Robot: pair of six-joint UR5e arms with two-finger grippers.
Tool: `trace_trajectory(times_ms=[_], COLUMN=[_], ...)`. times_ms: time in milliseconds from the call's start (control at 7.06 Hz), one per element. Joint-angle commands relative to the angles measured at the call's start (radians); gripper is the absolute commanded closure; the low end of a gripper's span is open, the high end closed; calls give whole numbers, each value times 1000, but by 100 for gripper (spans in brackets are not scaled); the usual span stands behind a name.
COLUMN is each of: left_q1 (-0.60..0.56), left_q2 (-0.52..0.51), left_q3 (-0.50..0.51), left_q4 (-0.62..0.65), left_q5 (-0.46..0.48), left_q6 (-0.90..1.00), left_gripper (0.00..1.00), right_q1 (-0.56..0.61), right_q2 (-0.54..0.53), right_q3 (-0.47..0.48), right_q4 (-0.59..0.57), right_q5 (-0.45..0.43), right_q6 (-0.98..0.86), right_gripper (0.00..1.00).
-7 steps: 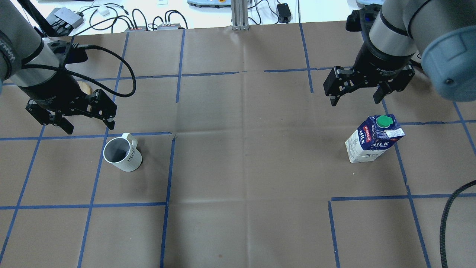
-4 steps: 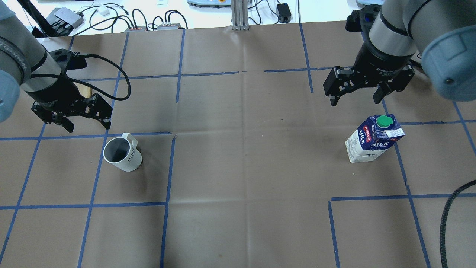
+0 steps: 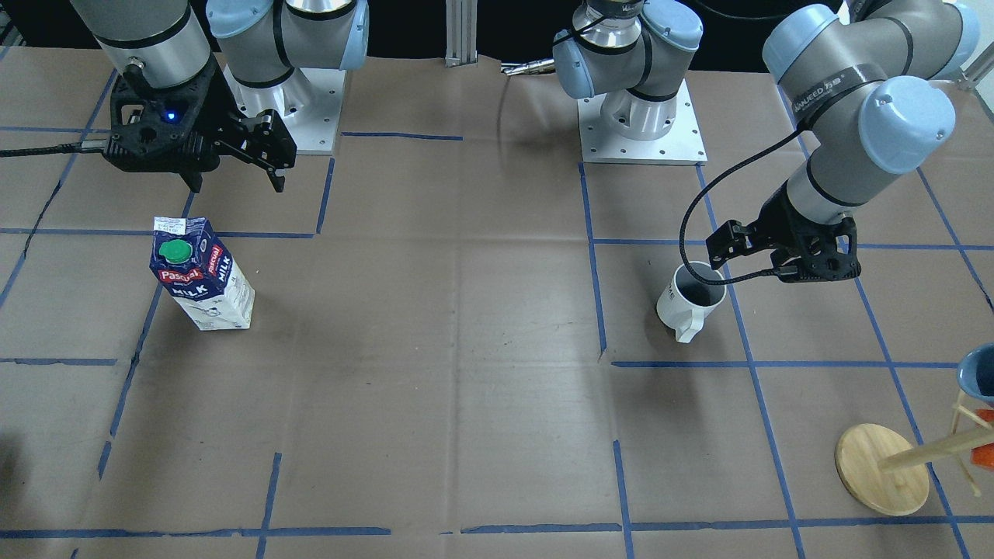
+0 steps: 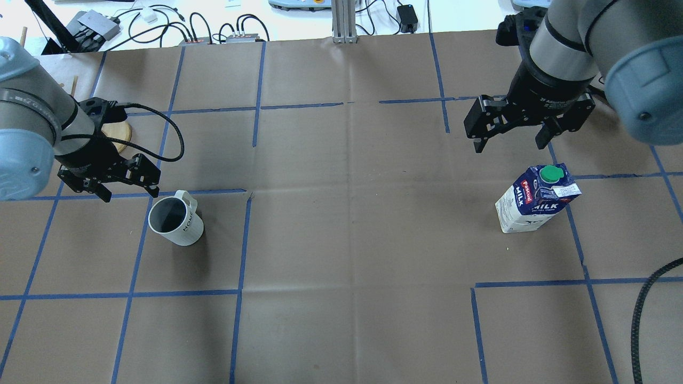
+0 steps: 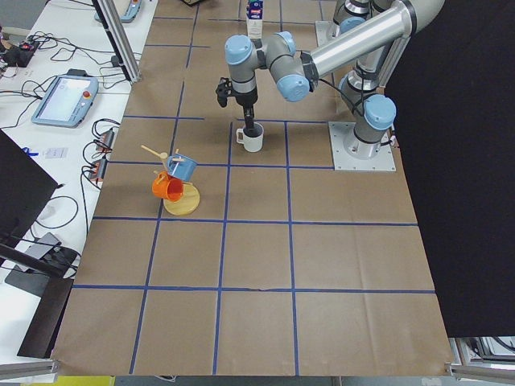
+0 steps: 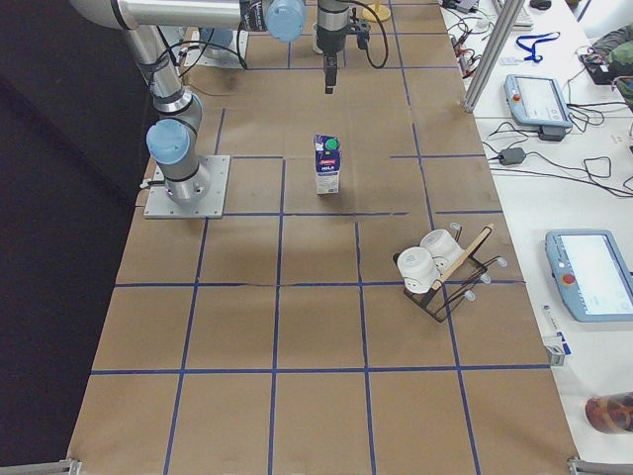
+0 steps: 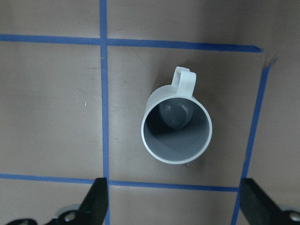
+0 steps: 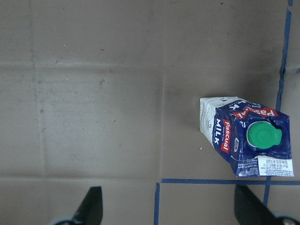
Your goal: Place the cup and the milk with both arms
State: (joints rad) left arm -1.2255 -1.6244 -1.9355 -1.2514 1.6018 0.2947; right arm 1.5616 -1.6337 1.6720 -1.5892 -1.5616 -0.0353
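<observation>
1. The left gripper [image 4: 132, 194] hangs with its two fingers spread wide and nothing between them.
2. The cup [image 4: 176, 221] stands upright on the brown paper table [image 4: 347, 240] below that gripper. No finger touches it.
3. From the left wrist camera, the cup [image 7: 176, 123] sits about midway between the lines of the two fingers [image 7: 96, 201]. It is ahead of the tips rather than between them, and its handle points away from them.
4. The cup's dark grey inside holds nothing.
5. The right gripper [image 4: 510, 147] is also spread wide and holds nothing. A blue light glows on its body.
6. The milk [image 4: 533, 200] stands upright on the table, lower than the right gripper and apart from it, with its green cap on top.
7. From the right wrist camera, the milk [image 8: 243, 136] lies off to one side, nearer the line of one finger [image 8: 253, 206] than the other, and clear of both tips.
8. The cup and the milk are well apart, each under its own arm's side of the table.
9. Beyond the left gripper, near the table edge, a wooden stand [image 3: 881, 470] carries a blue cup [image 3: 980, 373].
10. Past the milk on the far side from the robot, a rack [image 6: 440, 282] holds white mugs.
</observation>
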Motion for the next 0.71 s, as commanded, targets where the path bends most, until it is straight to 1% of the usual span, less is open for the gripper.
trace_trajectory(times_ms=[0, 283, 567], left_q1=[8, 6, 6], left_q2=[-58, -83, -89], left_q3=[-52, -66, -85], left_q4=[104, 154, 155], left_q5=[3, 1, -2], left_q6=[50, 47, 29], left_gripper=[0, 9, 9], right_q1=[0, 0, 0], right_q2=[0, 0, 0], right_q3=[0, 0, 0], right_q4=[0, 0, 0], right_q5=[0, 0, -2], right_q6=[0, 0, 0], right_gripper=[0, 0, 0])
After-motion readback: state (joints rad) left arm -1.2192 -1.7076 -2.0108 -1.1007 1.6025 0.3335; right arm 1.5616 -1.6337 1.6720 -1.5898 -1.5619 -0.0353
